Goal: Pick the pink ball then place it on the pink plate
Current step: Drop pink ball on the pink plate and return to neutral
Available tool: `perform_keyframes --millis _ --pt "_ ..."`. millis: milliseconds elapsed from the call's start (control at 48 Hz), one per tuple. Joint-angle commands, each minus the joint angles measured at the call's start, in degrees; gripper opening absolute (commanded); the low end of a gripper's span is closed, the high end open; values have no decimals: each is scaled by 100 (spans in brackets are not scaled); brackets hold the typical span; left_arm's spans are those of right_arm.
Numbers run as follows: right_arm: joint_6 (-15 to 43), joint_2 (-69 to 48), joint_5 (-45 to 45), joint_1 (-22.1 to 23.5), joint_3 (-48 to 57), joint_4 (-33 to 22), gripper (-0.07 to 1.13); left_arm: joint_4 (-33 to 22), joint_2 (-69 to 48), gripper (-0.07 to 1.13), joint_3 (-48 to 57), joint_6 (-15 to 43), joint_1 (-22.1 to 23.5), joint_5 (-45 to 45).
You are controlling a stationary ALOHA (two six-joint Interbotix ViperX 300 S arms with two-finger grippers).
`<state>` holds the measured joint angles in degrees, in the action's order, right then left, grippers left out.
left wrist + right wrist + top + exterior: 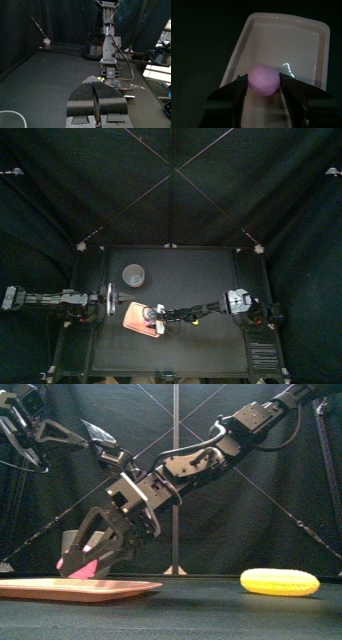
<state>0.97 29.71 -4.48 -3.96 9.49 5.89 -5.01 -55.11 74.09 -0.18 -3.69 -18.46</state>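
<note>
Resting at the table's left edge, the left hand is clenched shut. The right hand grasps the pink ball between its jaws, low over the plate beneath it. A grey cup stands behind this hand; a yellow corn toy lies to its right.

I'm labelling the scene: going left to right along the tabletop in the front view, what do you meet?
Pink tray → yellow ribbed toy. The pink ball, held by the right gripper over the tray, overlaps it and is left out.
</note>
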Motion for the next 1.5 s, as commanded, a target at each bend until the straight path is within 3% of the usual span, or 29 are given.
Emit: perform_keyframes --millis 21,250,521,708,1042,1500 --pt "0 -97 9 62 -229 -88 85 0 26 3 -44 9 9 -53" --pt "0 -105 -44 193 -220 -114 104 0 35 3 -35 9 18 -53" --pt "-9 -589 -914 308 308 -211 104 -9 26 3 -35 0 35 -53" --pt "9 -1389 -1986 360 1301 -158 104 0 26 3 0 -9 53 -53" --pt "-18 -2909 -3551 404 3322 413 104 -53 26 3 9 -9 44 -62" --pt "-18 -4438 -3788 782 4781 378 104 -193 26 3 97 -9 44 -53"
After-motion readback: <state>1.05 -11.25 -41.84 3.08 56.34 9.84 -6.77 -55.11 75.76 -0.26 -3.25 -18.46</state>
